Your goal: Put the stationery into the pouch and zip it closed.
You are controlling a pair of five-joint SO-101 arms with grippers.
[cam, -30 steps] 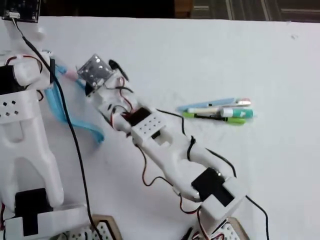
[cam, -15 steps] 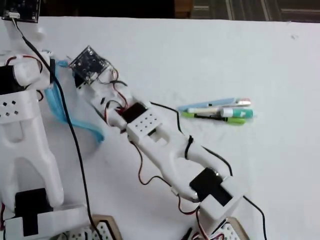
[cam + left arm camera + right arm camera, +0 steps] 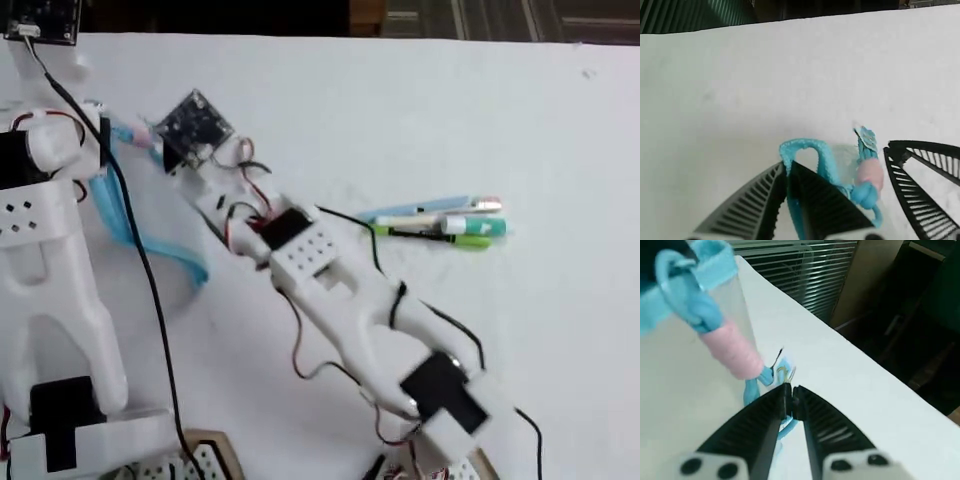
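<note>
Left pincer is at the blue strap loop. Right pincer, closed, is just beside the zip pull; pens lie at three o'clock.

Surface: white table, plain and flat | Right of centre: a small bundle of pens lying side by side and touching, in blue, white and green, one with a pink tip | Left side: clear pouch with blue edging, well apart from the pens, its blue band trailing on the tabletop
</note>
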